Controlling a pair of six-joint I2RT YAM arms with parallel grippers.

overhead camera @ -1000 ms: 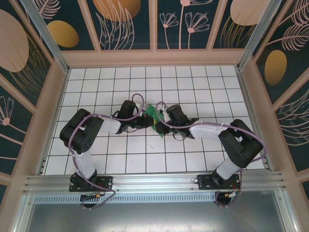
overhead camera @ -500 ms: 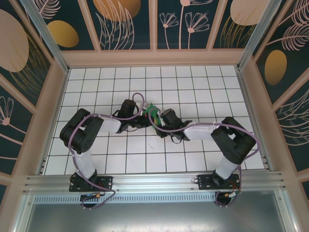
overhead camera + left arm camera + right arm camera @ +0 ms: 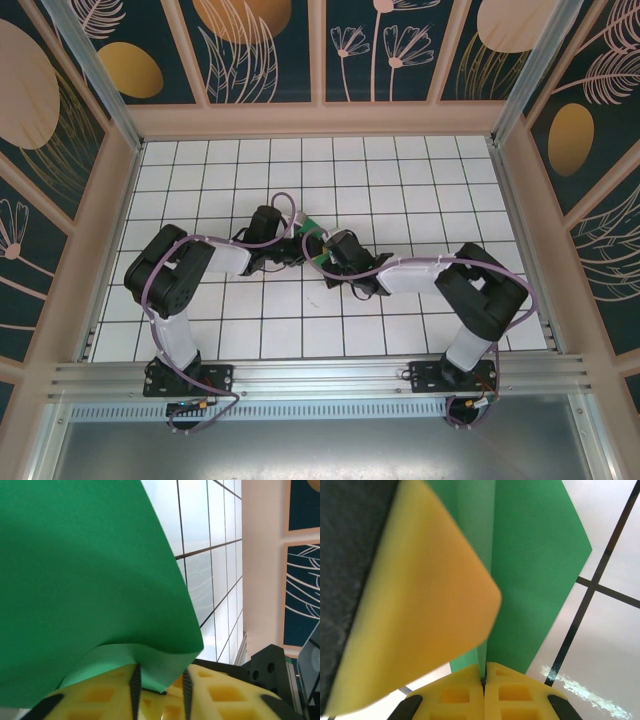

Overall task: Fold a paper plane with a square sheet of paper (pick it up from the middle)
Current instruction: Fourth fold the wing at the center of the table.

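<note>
Left tool [image 3: 298, 246] and right tool [image 3: 323, 252] meet nose to nose near the centre of the white gridded worktop [image 3: 420, 190]; both arms reach inward from their bases at the near edge. The square sheet of paper [image 3: 90, 570] is held off the worktop between the two tools; in the top view it shows as a small green sliver [image 3: 312, 230] where they meet.

Left wrist view: the left tool [image 3: 160, 692] has its yellow pads [image 3: 225, 697] parted with the lower edge of the sheet loose between them; the green paper rises from the pads and spreads across the upper left of the view, curved, with a paler underside near the pads; the gridded worktop lies beyond to the right; a black part of the other arm [image 3: 272, 665] sits at the lower right.

Right wrist view: the right tool [image 3: 484, 685] has its yellow pads [image 3: 515, 697] pressed together on a folded edge of the sheet [image 3: 535, 570]; a straight crease runs up from the grip; the sheet ends in an angled corner at the right, above a dark grid line. A blurred yellow finger [image 3: 420, 595] with a black backing lies close against the left side of the paper.

Patterned enclosure panels [image 3: 260, 40] surround the worktop.
</note>
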